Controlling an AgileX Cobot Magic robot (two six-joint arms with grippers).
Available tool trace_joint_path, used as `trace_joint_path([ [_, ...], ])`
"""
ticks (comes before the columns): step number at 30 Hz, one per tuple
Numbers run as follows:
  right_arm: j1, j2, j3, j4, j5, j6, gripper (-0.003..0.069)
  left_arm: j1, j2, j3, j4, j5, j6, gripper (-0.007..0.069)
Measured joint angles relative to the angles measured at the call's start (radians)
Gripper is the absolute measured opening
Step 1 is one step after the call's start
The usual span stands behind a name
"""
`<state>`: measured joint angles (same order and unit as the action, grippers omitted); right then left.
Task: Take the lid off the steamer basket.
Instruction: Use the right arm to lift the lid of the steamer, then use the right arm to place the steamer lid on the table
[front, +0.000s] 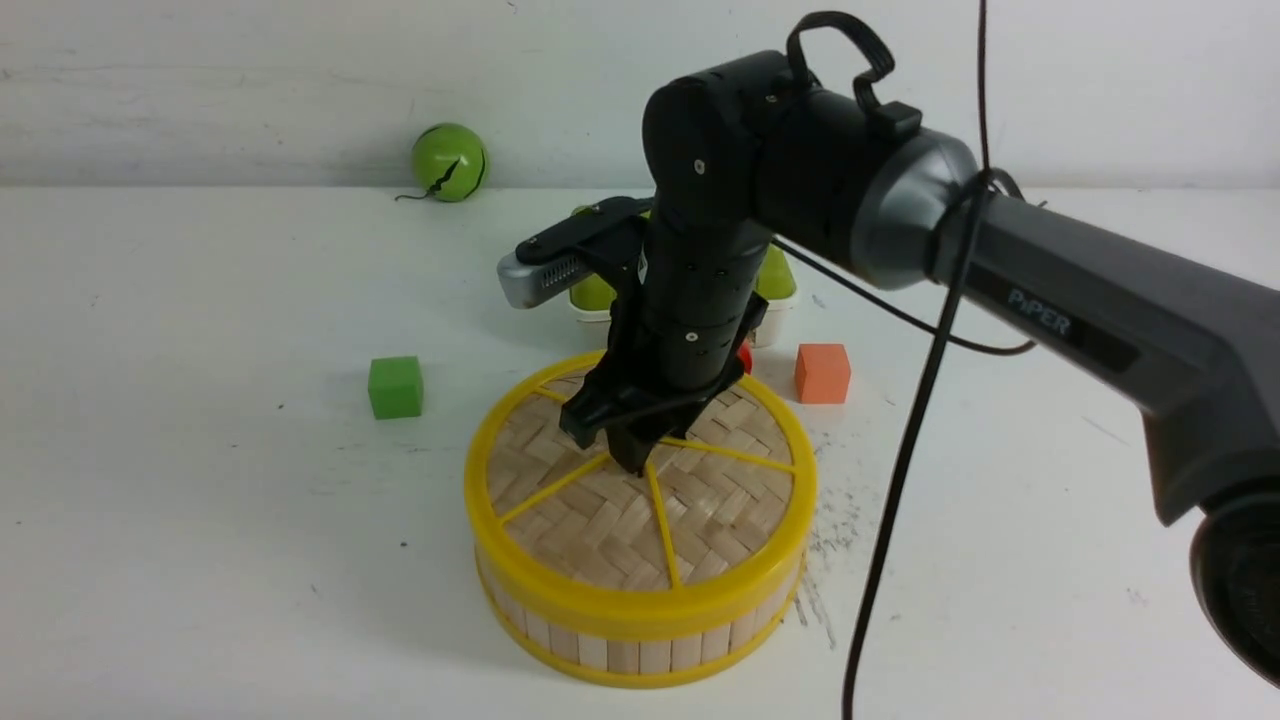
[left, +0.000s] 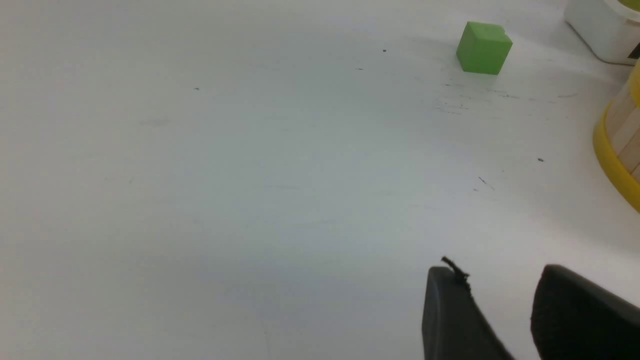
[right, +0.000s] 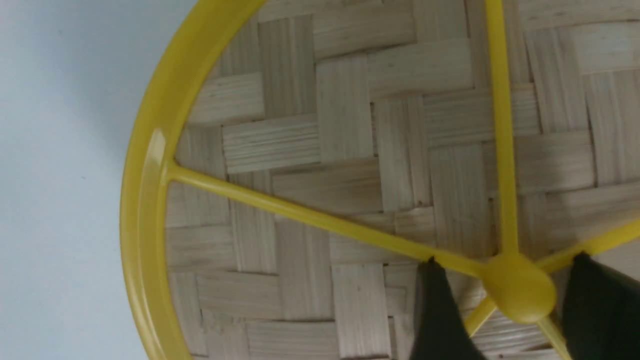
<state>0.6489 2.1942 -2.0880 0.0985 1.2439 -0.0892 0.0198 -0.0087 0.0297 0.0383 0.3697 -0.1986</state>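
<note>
The lid (front: 600, 520), woven bamboo with a yellow rim and spokes, sits closed on the steamer basket (front: 640, 655) at the table's middle front. My right gripper (front: 630, 455) points down onto the lid's centre. In the right wrist view the gripper (right: 506, 260) is open, with its two dark fingers down on the lid on either side of the yellow knob (right: 520, 290). A narrow gap shows beside the knob. My left gripper (left: 497, 272) is open and empty over bare table, left of the basket's wall (left: 622, 150); it does not show in the front view.
A green cube (front: 395, 387) lies left of the basket and also shows in the left wrist view (left: 483, 48). An orange cube (front: 823, 373) lies at the right rear. A white box (front: 775, 300) stands behind the arm. A green ball (front: 449, 161) rests by the back wall.
</note>
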Motion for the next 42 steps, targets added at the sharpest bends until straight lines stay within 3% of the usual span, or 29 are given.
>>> trace_joint_path([
  [9, 0.000, 0.000, 0.000, -0.009, -0.003, 0.000, 0.0262, 0.000, 0.000, 0.000, 0.000, 0.000, 0.000, 0.0239],
  [18, 0.000, 0.000, -0.001, -0.006, -0.034, -0.048, 0.0113, 0.000, 0.000, 0.000, 0.000, 0.000, 0.000, 0.0239],
  [27, 0.000, -0.007, -0.068, -0.014, 0.005, -0.053, 0.0113, 0.000, 0.000, 0.000, 0.000, 0.000, 0.000, 0.0239],
  [33, 0.000, -0.152, -0.052, -0.031, 0.000, -0.053, 0.0113, 0.000, 0.000, 0.000, 0.000, 0.000, 0.000, 0.0239],
  [38, -0.038, -0.398, 0.164, -0.051, 0.001, -0.053, 0.0113, 0.000, 0.000, 0.000, 0.000, 0.000, 0.000, 0.0239],
  [42, -0.168, -0.524, 0.375, -0.065, 0.004, -0.054, 0.0113, 0.000, 0.000, 0.000, 0.000, 0.000, 0.000, 0.0239],
])
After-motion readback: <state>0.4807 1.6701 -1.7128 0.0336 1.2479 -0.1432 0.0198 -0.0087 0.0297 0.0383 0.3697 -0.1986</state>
